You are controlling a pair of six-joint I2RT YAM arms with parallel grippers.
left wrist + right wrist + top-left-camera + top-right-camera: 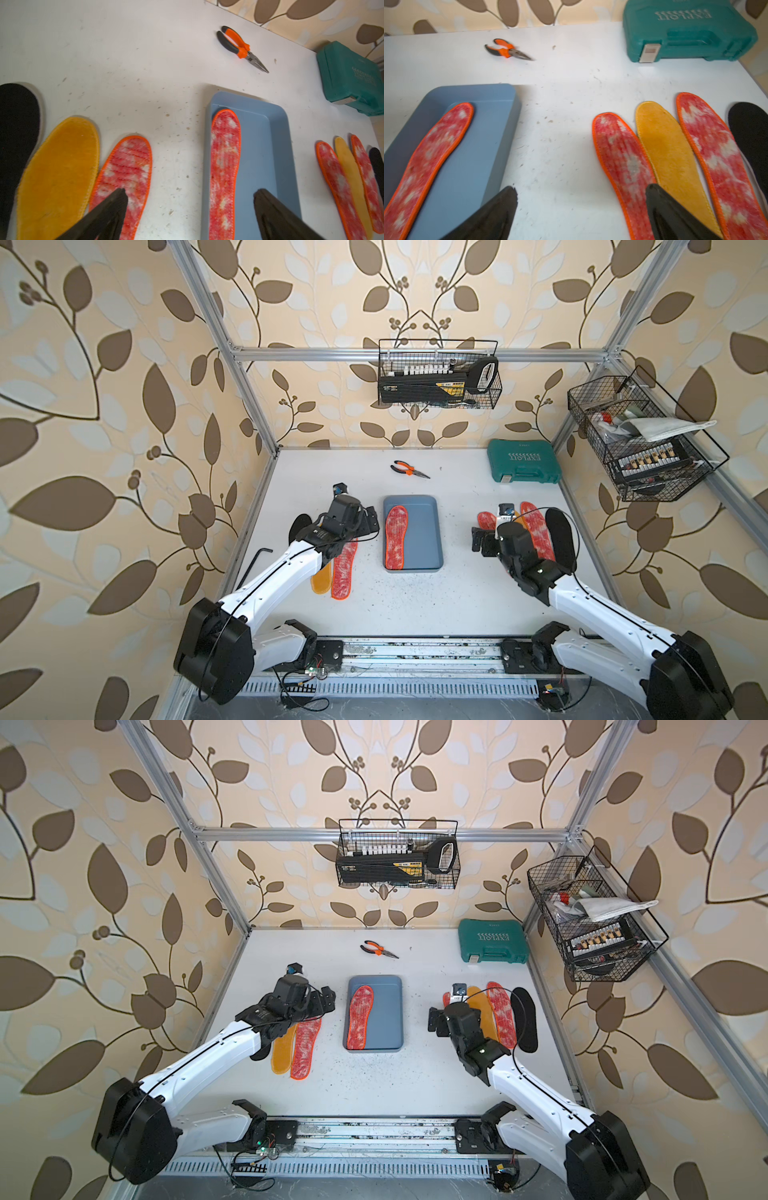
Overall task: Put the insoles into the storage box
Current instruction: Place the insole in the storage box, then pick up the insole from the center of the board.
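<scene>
Storage box (424,531): centre of the bench (415,605), between the 2 arms, long axis running away from the arm bases. Judged to be set there so either arm can reach it.

Boxed insole (395,537): 1 red-speckled pad, lengthwise, tight along the wall nearer the left arm. The rest of the floor is bare, so this placing leaves room for a neighbour before stacking begins. Its near end meets the near wall; cannot tell whether it lies fully flat.

Other 7 insoles lie on the bench, none gripped.
- Left group, 3, near the box: black (18,124), orange-yellow (60,170), red-speckled (128,166), fanned side by side.
- Right group, 4, set further from the box: red-speckled (623,158), orange-yellow (668,153), red-speckled (714,149), black (751,133), edges touching or overlapping.
- The split probably gives each arm its own supply.

Left pincer (191,193): released, jaws wide, nothing between them. It hangs over the strip of bench between the box and the left group.

Right pincer (581,189): also released and empty, over the box-side edge of the right group.

Judgement: 1 of 8 stowed. The pads are thin and flat, so the next pick likely needs an edge catch.

Far side: pliers (409,470) and green tool case (523,462), well apart from the work.
</scene>
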